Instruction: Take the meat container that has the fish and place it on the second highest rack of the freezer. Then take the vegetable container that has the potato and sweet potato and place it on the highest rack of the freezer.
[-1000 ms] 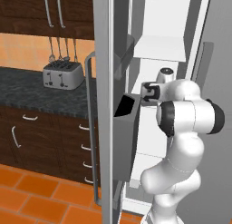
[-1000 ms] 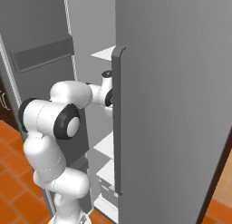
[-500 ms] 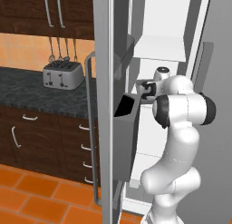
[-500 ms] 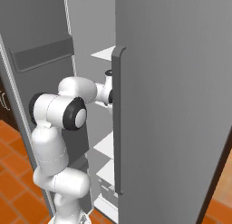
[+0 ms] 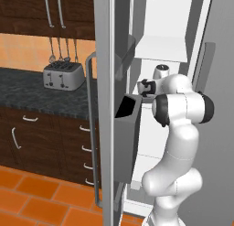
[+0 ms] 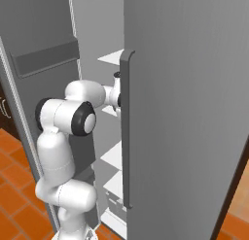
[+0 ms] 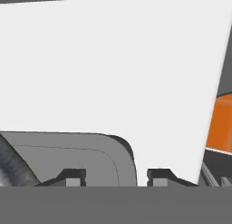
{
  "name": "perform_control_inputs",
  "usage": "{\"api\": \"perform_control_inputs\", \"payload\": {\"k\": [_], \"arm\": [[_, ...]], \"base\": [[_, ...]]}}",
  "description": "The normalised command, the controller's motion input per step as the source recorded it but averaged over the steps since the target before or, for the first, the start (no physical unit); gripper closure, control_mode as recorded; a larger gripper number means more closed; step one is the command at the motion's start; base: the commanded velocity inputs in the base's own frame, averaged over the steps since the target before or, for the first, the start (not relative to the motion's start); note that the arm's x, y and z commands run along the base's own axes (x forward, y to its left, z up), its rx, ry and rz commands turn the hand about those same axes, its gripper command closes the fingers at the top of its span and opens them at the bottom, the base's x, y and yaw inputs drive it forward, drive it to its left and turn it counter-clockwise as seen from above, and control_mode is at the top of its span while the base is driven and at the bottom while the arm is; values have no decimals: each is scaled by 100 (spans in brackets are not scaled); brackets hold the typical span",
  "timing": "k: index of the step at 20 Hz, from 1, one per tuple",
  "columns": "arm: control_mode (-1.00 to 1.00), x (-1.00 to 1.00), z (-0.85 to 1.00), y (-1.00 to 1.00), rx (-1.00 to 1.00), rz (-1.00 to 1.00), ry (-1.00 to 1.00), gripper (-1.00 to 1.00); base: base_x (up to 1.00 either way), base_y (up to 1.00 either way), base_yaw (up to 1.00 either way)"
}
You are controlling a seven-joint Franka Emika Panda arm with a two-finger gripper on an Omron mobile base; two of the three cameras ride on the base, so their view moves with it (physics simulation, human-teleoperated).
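The freezer (image 5: 196, 19) stands open, its white racks (image 5: 162, 47) stacked one above another between the two doors. In the hand view a white rack surface (image 7: 113, 69) carries a grey container (image 7: 90, 155) with a rounded corner, lying directly on it. To the left, a dark speckled table (image 5: 41, 94) bears a silver toaster (image 5: 63, 76) near the wall. Orange tiled floor (image 5: 41, 197) lies below.

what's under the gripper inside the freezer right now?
In the hand view, a grey container with a rounded corner sits below the gripper, on a white shelf. Part of the fish in it is visible from this angle, and the right door hides the hand from the right base view.
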Motion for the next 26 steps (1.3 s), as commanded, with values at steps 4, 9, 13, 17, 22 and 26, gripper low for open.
{"api": "perform_control_inputs", "payload": {"k": [4,9,13,17,22,26], "arm": [[-100,-9,0,0,0,0,-6,-100],[-100,-9,-3,0,0,0,-24,-100],[-100,-34,22,8,-2,0,-24,-100],[-100,-39,43,7,-2,0,-22,-100],[-100,-46,55,7,0,0,-19,-100],[-100,-52,74,0,0,0,-14,-100]], "base": [[0,0,0],[0,0,0],[0,0,0],[0,0,0],[0,0,0],[0,0,0]]}}
